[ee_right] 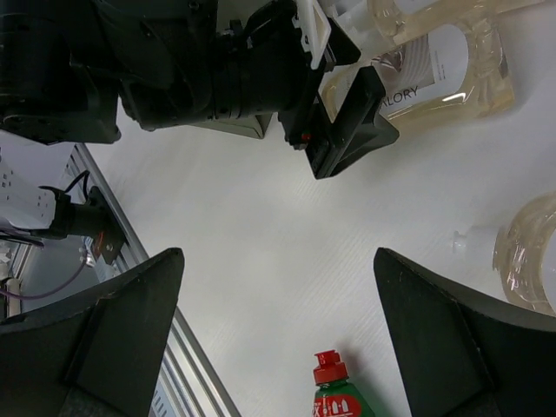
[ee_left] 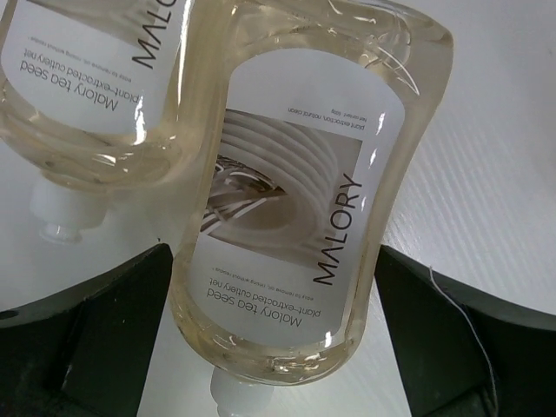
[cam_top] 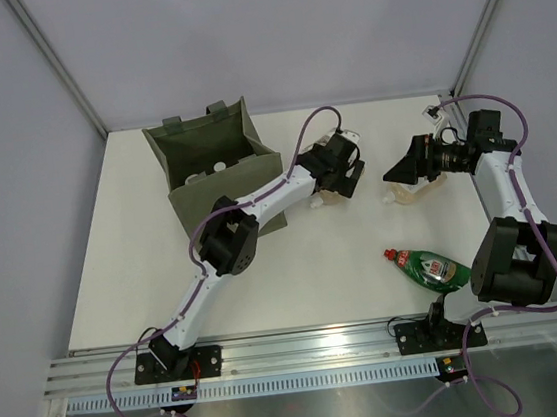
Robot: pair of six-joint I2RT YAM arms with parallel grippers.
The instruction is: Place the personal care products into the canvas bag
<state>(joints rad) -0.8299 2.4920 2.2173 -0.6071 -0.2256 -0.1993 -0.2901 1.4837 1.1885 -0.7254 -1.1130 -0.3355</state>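
Observation:
The olive canvas bag (cam_top: 216, 175) stands open at the back left, with pale items showing inside. My left gripper (cam_top: 339, 183) is open just right of the bag. In the left wrist view its fingers (ee_left: 95, 330) straddle a flat amber bottle (ee_left: 295, 217) lying on the table, and a second amber bottle (ee_left: 95, 95) lies against it. My right gripper (cam_top: 402, 170) is open and empty above the table (ee_right: 278, 252). A third amber bottle (cam_top: 419, 190) lies under it and shows at the right edge of the right wrist view (ee_right: 530, 252). A green red-capped bottle (cam_top: 428, 269) lies at the front right.
White table (cam_top: 314, 255) with grey walls on three sides and an aluminium rail (cam_top: 315, 350) along the near edge. The left arm's elbow (cam_top: 230, 239) hangs beside the bag's front corner. The two grippers are close, roughly a hand's width apart.

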